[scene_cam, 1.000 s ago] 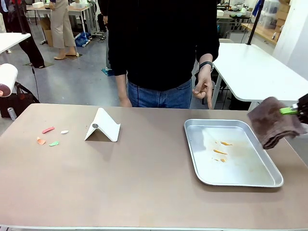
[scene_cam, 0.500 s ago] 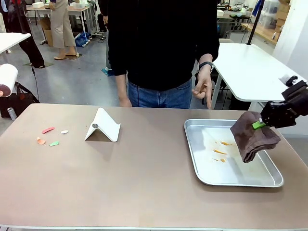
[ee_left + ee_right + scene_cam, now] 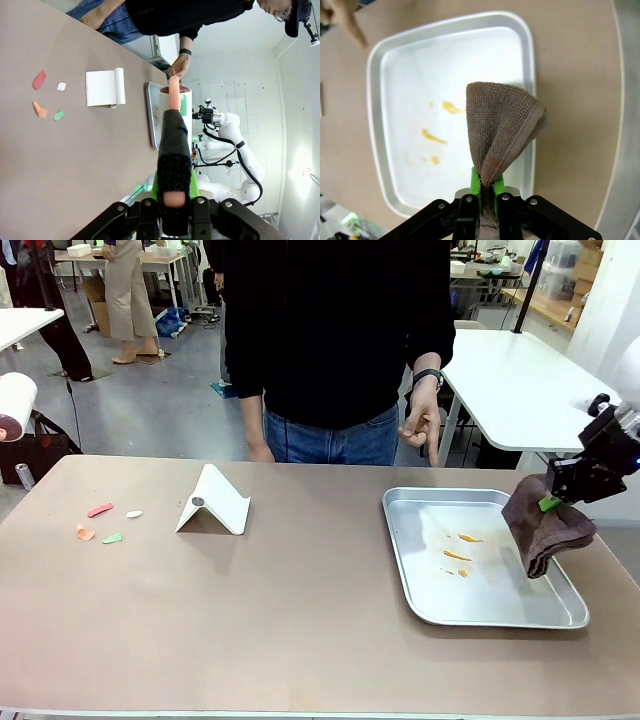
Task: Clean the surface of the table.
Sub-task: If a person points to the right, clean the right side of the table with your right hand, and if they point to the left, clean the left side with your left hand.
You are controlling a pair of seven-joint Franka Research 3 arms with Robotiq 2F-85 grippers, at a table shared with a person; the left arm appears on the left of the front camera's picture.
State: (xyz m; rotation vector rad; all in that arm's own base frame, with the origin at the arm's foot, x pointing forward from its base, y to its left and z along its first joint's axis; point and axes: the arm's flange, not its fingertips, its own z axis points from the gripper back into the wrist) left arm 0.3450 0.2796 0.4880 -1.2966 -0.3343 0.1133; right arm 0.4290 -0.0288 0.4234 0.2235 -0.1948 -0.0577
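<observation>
The beige-brown table (image 3: 300, 620) carries several small coloured scraps (image 3: 100, 523) at its left end; the scraps (image 3: 46, 95) also lie on the table (image 3: 75, 160) in the left wrist view. My right gripper (image 3: 551, 503) is shut on a brown cloth (image 3: 546, 530) that hangs over the right rim of a silver tray (image 3: 500, 618). In the right wrist view the cloth (image 3: 502, 125) rises from the gripper (image 3: 485, 189) above the tray (image 3: 376, 95). My left gripper (image 3: 173, 177) is shut on the black-wrapped handle of a roller (image 3: 172, 135).
Orange smears (image 3: 460, 552) mark the tray floor. A white folded card stand (image 3: 213, 502) sits left of centre. A person in black stands at the far edge, one hand (image 3: 420, 425) hanging above the tray's far side. A white roll (image 3: 12, 405) shows at the left edge.
My right gripper has lowered the cloth and moved it a little left over the tray, then eased back a little toward the tray's right rim.
</observation>
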